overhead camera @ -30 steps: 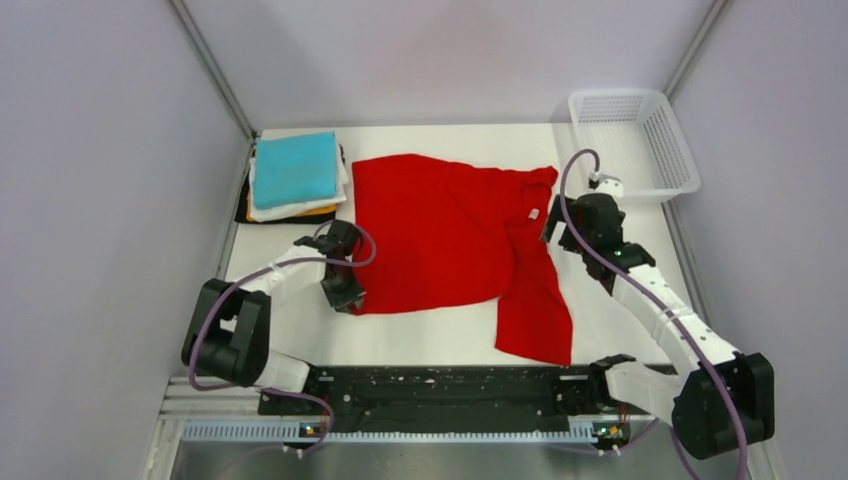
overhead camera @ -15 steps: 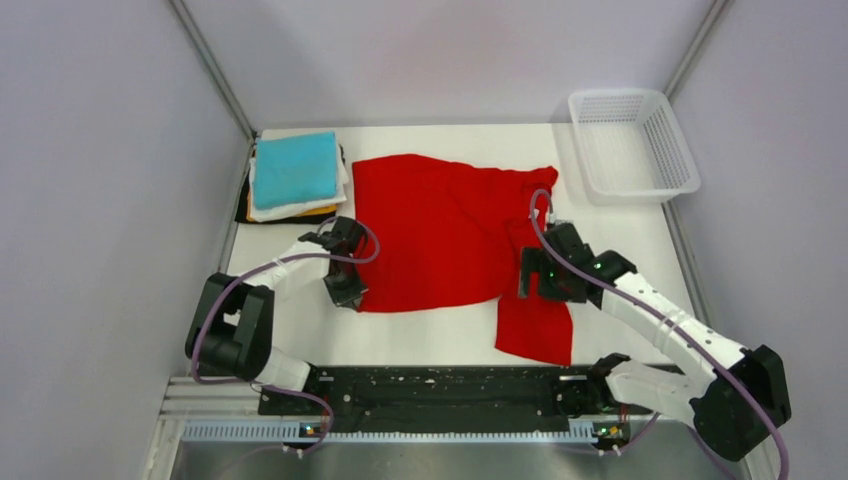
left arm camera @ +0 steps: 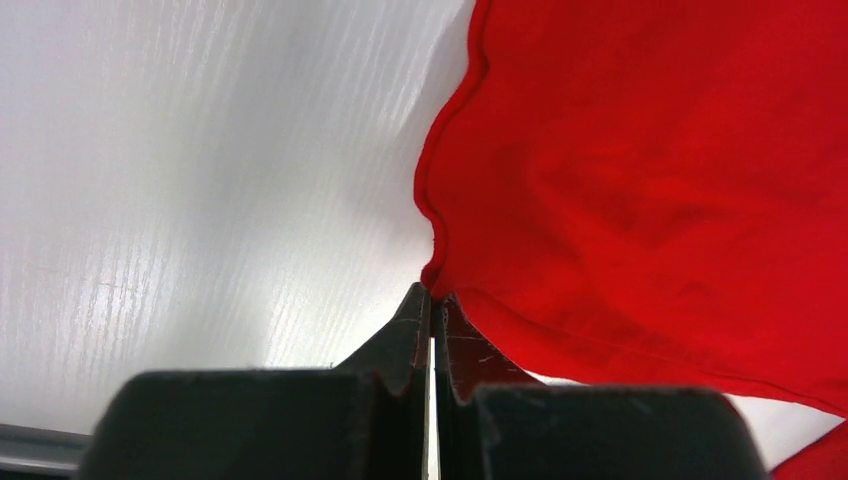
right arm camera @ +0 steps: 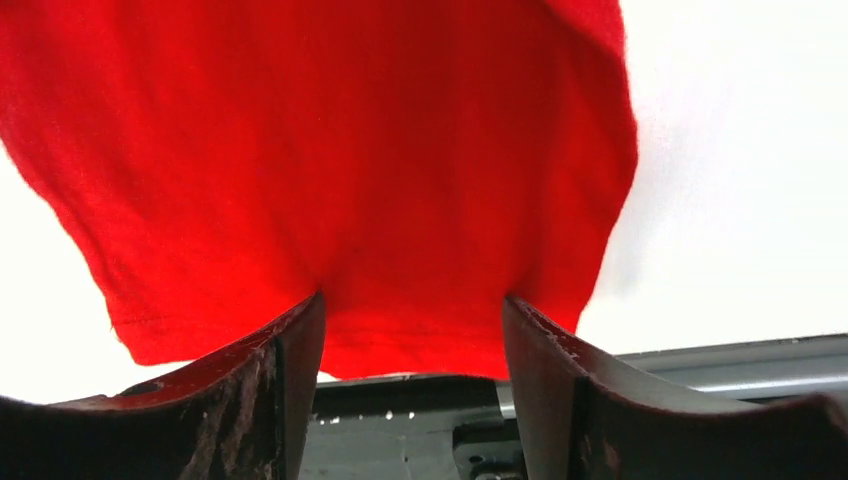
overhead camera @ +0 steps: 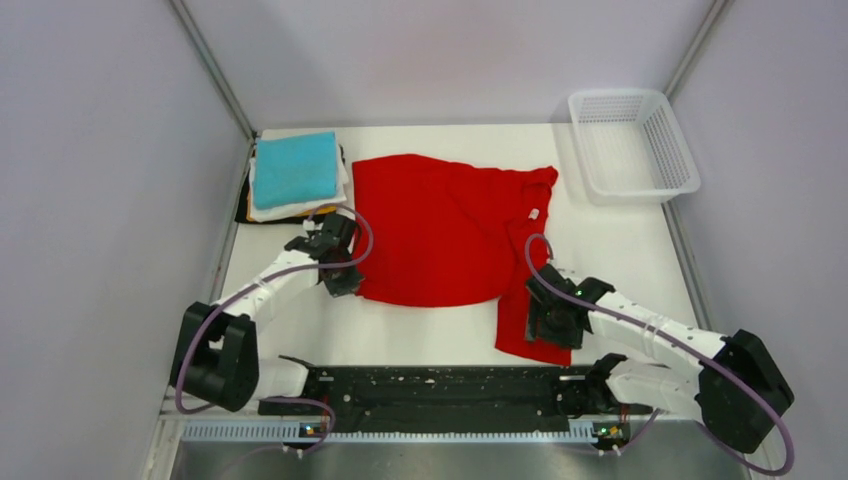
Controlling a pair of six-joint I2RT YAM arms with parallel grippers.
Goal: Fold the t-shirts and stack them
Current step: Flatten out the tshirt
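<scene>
The red t-shirt (overhead camera: 440,230) lies spread on the white table, with a flap trailing toward the near right. My left gripper (overhead camera: 343,283) is at the shirt's near left corner. In the left wrist view it (left arm camera: 433,295) is shut on the red hem (left arm camera: 650,150). My right gripper (overhead camera: 540,332) hovers over the near right flap. In the right wrist view it (right arm camera: 412,305) is open, with its jaws astride the red cloth (right arm camera: 350,150). The folded stack (overhead camera: 293,172) sits at the back left, teal on top, with white, orange and black edges under it.
A white mesh basket (overhead camera: 632,145) stands at the back right corner. The black base rail (overhead camera: 440,385) runs along the near edge, just beyond the flap. Grey walls close in the left and right sides.
My right arm has swung from the shirt's collar side at the back right down to the near flap. My left gripper has shifted slightly back, pulling the shirt corner with it.
</scene>
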